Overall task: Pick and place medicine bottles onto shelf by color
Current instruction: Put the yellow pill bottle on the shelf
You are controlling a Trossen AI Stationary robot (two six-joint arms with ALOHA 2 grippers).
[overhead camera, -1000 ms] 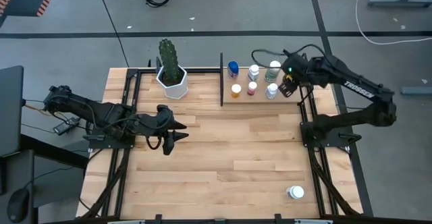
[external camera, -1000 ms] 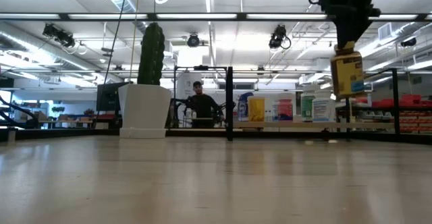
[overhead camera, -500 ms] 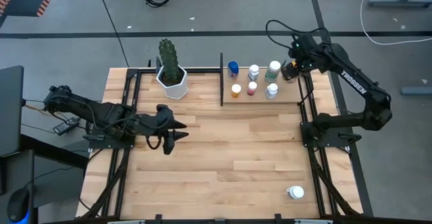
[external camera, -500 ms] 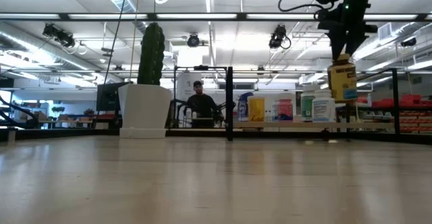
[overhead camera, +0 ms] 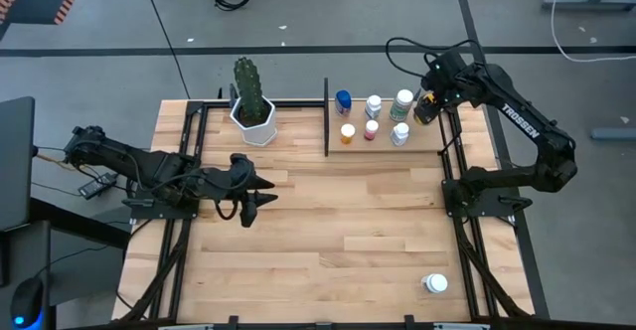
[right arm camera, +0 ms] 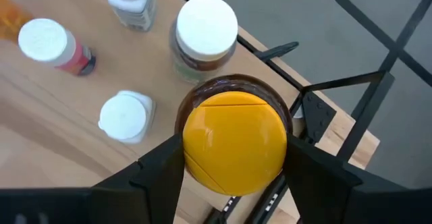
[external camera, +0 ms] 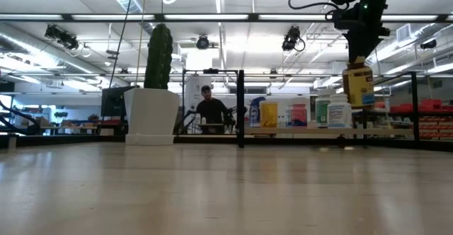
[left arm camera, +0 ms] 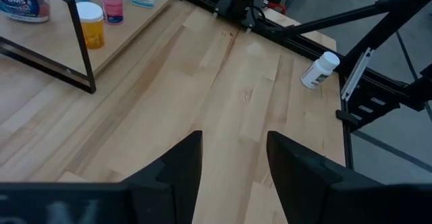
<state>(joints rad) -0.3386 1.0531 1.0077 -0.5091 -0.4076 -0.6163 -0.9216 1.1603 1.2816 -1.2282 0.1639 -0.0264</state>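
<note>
My right gripper (overhead camera: pixel 425 106) is shut on a dark amber bottle with a yellow cap (right arm camera: pixel 234 141) and a yellow label (external camera: pixel 359 86). It hangs above the right end of the light-wood shelf (overhead camera: pixel 383 147). Several bottles stand on the shelf on their bases: blue (overhead camera: pixel 343 99), white (overhead camera: pixel 374 105), green (overhead camera: pixel 402 101), orange (overhead camera: pixel 348 131), pink (overhead camera: pixel 371 129) and white (overhead camera: pixel 399 133). Another white bottle (overhead camera: pixel 434 283) stands upright near the table's near right corner. My left gripper (overhead camera: pixel 253 203) waits open over the left part of the table. My right gripper pinches the amber bottle between its two fingers (right arm camera: pixel 158 173), which sit on opposite sides of its dark shoulder (right arm camera: pixel 185 113) just under the yellow cap. The fingers come from above, pointing down. The bottle hangs upright, lifted clear above the shelf board (external camera: pixel 359 86).
A cactus in a white hexagonal pot (overhead camera: pixel 253 121) stands at the far edge, left of the shelf's black post (overhead camera: pixel 326 116). Black frame rails (overhead camera: pixel 462 260) run along both table sides. Bare tabletop (overhead camera: pixel 348 231) lies in the middle. A person (external camera: pixel 207 111) stands in the room beyond.
My right gripper has carried the amber bottle toward the table's far edge, to above the shelf's right end beside the green bottle. It has stayed shut and the bottle has stayed upright. In the last half second it has hardly moved.
</note>
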